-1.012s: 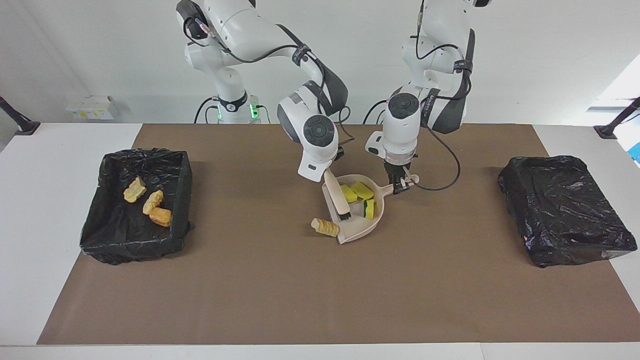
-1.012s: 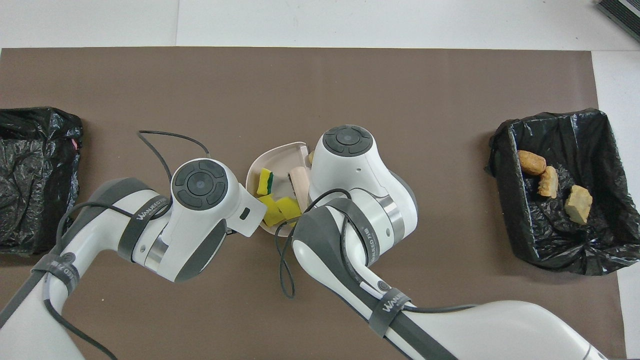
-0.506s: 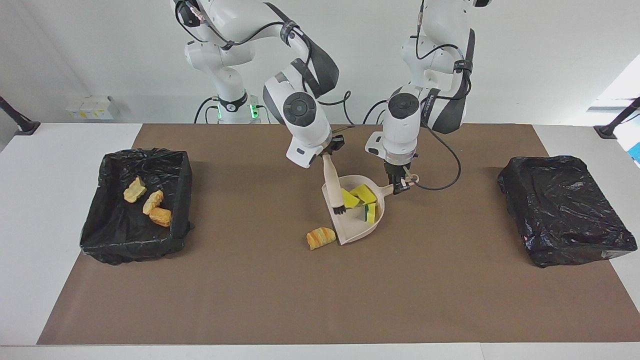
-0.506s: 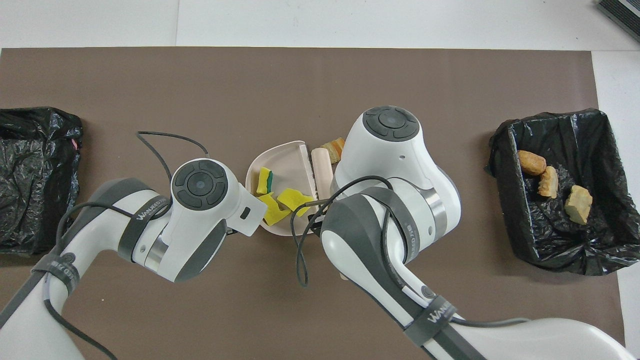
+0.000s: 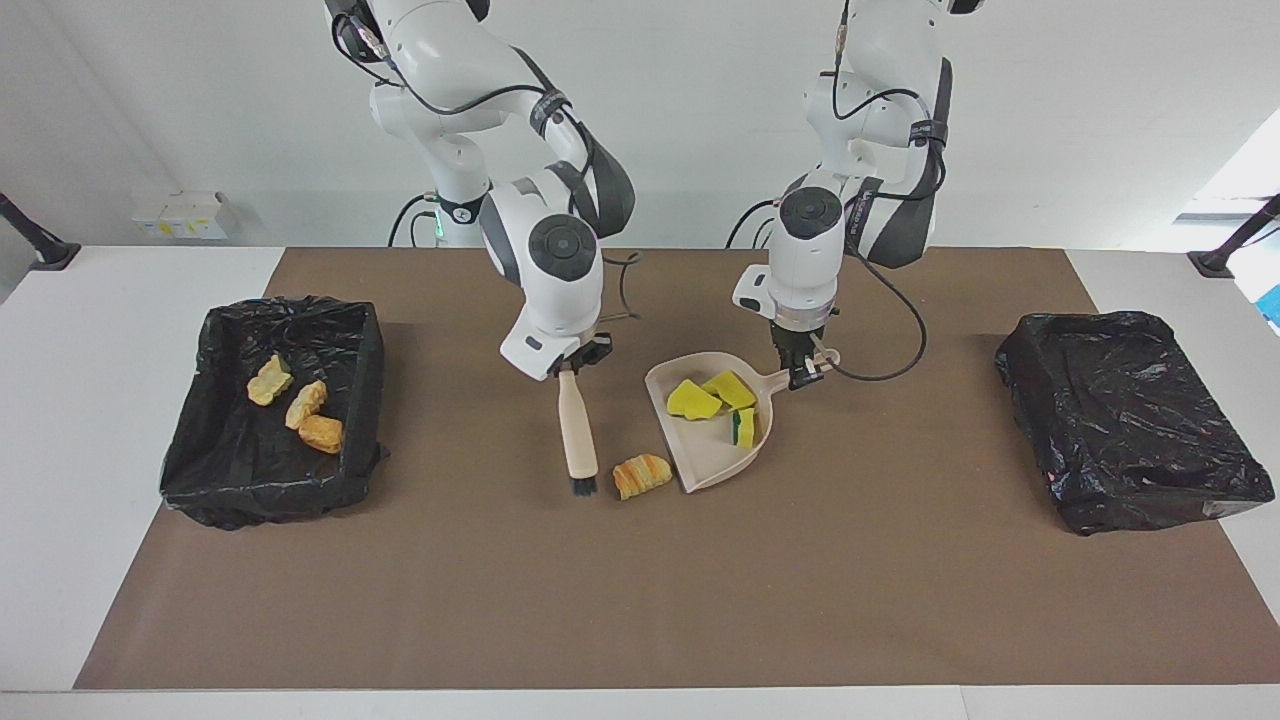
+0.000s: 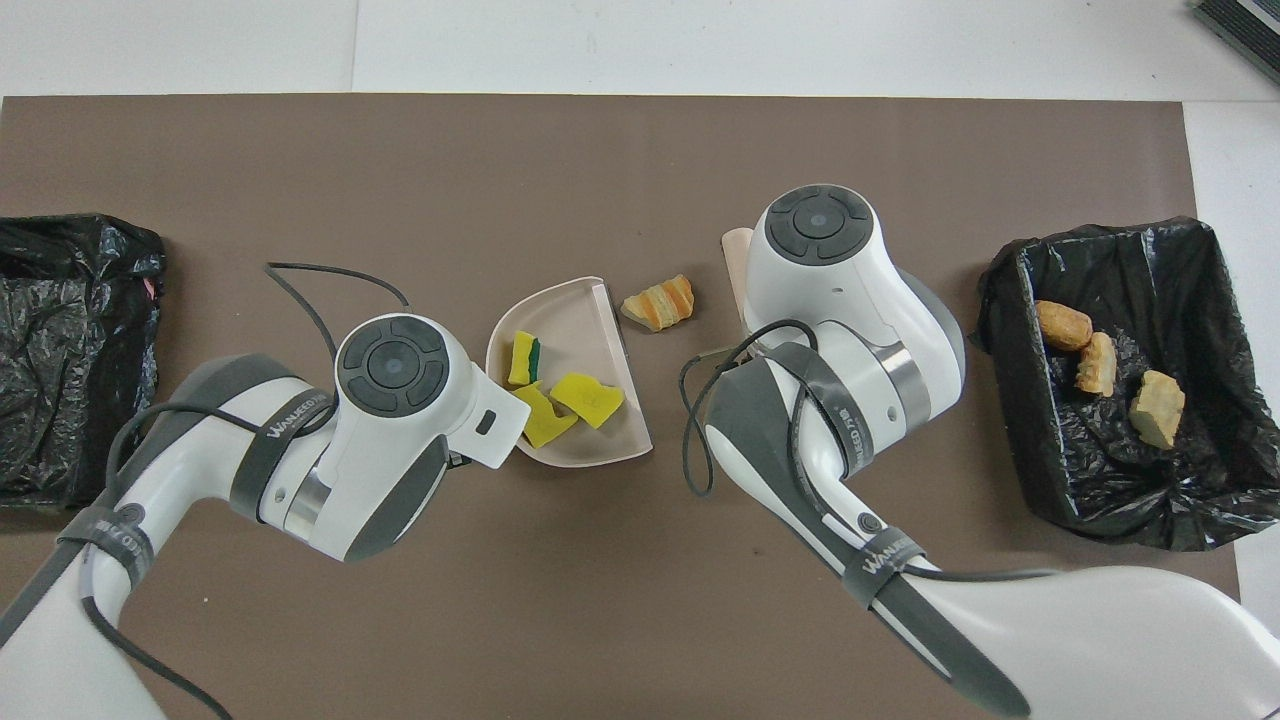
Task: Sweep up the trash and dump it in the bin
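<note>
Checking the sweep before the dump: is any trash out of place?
Yes. One golden-brown pastry lump lies on the mat just outside the dustpan's open edge, beside the brush bristles, while three yellow sponge pieces sit inside.
</note>
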Controlling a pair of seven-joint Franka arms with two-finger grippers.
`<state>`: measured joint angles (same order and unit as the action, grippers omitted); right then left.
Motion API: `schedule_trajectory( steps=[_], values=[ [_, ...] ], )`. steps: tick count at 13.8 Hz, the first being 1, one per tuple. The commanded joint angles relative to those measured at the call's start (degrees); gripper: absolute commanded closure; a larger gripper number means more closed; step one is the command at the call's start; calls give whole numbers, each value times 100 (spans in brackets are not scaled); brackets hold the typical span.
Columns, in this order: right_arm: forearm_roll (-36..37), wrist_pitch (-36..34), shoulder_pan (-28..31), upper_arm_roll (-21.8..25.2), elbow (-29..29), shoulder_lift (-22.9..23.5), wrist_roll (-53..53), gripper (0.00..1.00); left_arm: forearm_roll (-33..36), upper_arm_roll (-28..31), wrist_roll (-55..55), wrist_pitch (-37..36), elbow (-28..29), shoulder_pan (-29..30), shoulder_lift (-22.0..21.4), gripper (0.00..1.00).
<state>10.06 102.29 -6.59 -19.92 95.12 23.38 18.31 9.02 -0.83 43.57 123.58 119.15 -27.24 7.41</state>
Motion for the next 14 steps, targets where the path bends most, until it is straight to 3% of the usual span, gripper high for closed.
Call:
schedule_trajectory(
  steps=[1, 4, 8, 14],
  values=[
    [234, 256, 44, -91, -90, 237, -659, 100, 100, 12, -401, 35, 170, 35, -143, 100],
    [42, 248, -52, -126, -11, 228, -1301, 100, 100, 4, -543, -70, 170, 35, -152, 100],
    [-906, 169, -70, -327, 147, 132, -1892, 100, 100, 12, -552, -141, 179, 35, -161, 100],
    [-1575, 64, -351, -626, 192, -61, -543, 100, 100, 12, -552, -115, 179, 44, -161, 100]
  ],
)
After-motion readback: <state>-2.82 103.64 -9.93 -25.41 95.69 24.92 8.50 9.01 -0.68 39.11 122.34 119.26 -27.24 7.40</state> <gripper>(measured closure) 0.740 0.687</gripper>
